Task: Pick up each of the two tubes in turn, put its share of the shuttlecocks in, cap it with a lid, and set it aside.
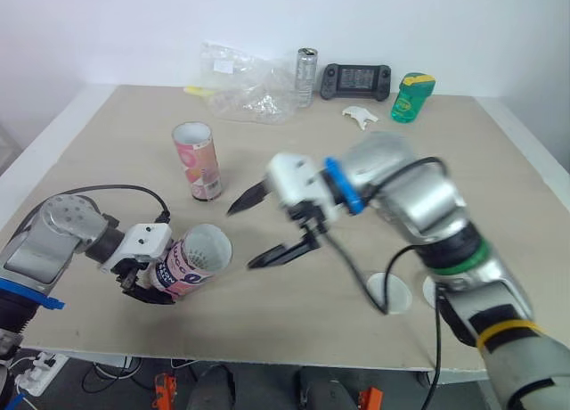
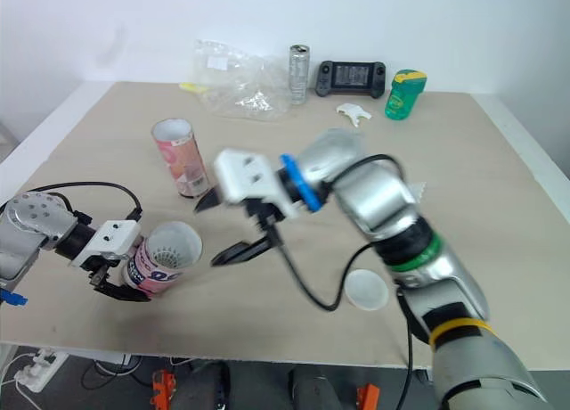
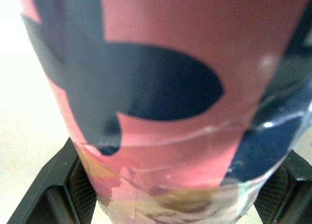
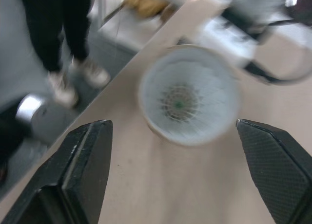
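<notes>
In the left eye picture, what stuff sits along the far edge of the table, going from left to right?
Clear plastic bag → silver can → black game console → green bottle.

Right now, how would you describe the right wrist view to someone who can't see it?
The open mouth of a pink cardboard tube faces the camera, a white feathered shuttlecock nested inside. The right gripper, its two black fingers wide apart, hovers short of it over the beige tabletop.
</notes>
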Controlling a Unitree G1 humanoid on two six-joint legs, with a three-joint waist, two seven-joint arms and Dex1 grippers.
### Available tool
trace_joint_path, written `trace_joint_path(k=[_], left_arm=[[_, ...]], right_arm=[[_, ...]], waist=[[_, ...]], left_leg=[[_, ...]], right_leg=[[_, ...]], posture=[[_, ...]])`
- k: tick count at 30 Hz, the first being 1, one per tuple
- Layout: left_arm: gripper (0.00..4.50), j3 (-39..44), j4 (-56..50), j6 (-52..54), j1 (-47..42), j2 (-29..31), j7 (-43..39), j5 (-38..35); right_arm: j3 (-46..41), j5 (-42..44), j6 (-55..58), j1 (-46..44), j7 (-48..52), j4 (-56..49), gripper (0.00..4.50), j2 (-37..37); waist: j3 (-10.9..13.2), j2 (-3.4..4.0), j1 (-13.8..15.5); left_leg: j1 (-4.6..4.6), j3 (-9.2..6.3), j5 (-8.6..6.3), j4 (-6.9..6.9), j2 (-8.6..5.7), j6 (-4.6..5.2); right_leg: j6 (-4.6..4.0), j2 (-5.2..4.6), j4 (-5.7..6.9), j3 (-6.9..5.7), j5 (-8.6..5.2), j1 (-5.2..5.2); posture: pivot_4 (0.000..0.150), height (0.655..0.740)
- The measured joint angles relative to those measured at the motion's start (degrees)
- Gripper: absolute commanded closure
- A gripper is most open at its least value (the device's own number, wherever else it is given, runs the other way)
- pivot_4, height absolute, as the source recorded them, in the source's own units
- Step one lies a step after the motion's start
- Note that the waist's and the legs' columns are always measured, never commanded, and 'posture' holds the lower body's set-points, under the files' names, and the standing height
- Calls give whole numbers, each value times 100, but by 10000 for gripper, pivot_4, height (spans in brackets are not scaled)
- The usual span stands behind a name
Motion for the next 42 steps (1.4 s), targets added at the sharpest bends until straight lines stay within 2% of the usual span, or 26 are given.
trace_joint_path(k=[1, 4, 7, 10, 13, 19, 23, 33, 37, 38, 39, 42], left_arm=[[7299, 48, -39, 11, 62, 8, -3, -10], [7299, 132, -79, 30, 169, 40, -37, -25], [7299, 175, -92, 22, 226, 48, -48, -29], [7299, 178, -61, 9, 241, 55, -73, -7], [7299, 156, -22, 8, 212, 49, -73, 36], [7299, 142, 18, -29, 195, 23, -35, 46], [7299, 149, 17, -29, 202, 18, -29, 49], [7299, 157, -6, -25, 196, -7, -33, 64], [7299, 176, -39, -14, 221, -7, -45, 64], [7299, 192, -49, -12, 240, -7, -45, 64], [7299, 200, -55, -11, 249, -6, -43, 64], [7299, 208, -85, 1, 263, -1, -27, 65]], right_arm=[[-620, 213, 241, 423, -201, -256, 491, -318], [-1720, 558, 663, 1369, -610, -753, 491, -829], [-2792, 545, 847, 2635, -1017, -947, 491, -1355], [-3393, 285, 851, 3689, -1335, -687, 491, -1599], [-3588, 135, 749, 4190, -1524, -300, 491, -1721], [-3596, 39, 470, 4634, -1534, 344, 491, -1848], [-3426, 26, 360, 4611, -1600, 532, 491, -1815], [-2530, -140, 103, 3657, -1830, 1722, 491, -1347], [-2445, -178, 29, 3614, -1865, 1812, 13241, -1315], [-2436, -176, 10, 3614, -1867, 1812, 19296, -1292], [-2436, -175, -1, 3614, -1868, 1812, 22751, -1279], [-2436, -172, -38, 3641, -1866, 1809, 37449, -1276]], waist=[[-2, -2, 7], [-3, 1, 7], [-6, 6, 7], [-9, 18, -27], [-12, 29, -75], [-11, 28, -88], [-11, 28, -90], [-9, 32, -87], [-10, 33, -81], [-10, 34, -79], [-10, 34, -79], [-10, 34, -79]], left_leg=[[0, 1, -9, -1, 0, -7], [7, -3, -22, -13, 1, -4], [14, -6, -27, -30, -1, 3], [20, -5, -30, -30, -3, 9], [28, -4, -30, -23, -8, 10], [30, 4, -30, 8, -10, 10], [31, 3, -30, 9, -9, 10], [27, 3, -30, 9, -11, 10], [26, 2, -32, 5, -11, 12], [26, 2, -33, 4, -11, 13], [26, 2, -33, 3, -11, 13], [26, 2, -33, 3, -11, 13]], right_leg=[[-5, 0, -4, 1, -3, 2], [0, 7, 0, 0, -4, 2], [-5, 13, 0, 1, -17, 6], [17, 14, 0, 7, -29, 10], [27, 13, 0, 17, -20, 16], [23, 11, -2, 31, -20, 26], [24, 12, -1, 31, -19, 26], [23, 13, -1, 32, -21, 25], [26, 13, -1, 32, -24, 25], [30, 13, -1, 32, -23, 25], [31, 13, -1, 31, -23, 25], [30, 13, -1, 31, -25, 26]], posture=[[1500, 7236], [1500, 7236], [1500, 7236], [1500, 7236], [1500, 7236], [1500, 7236], [1500, 7236], [1500, 7236], [1500, 7236], [1500, 7236], [1500, 7236], [1500, 7236]])
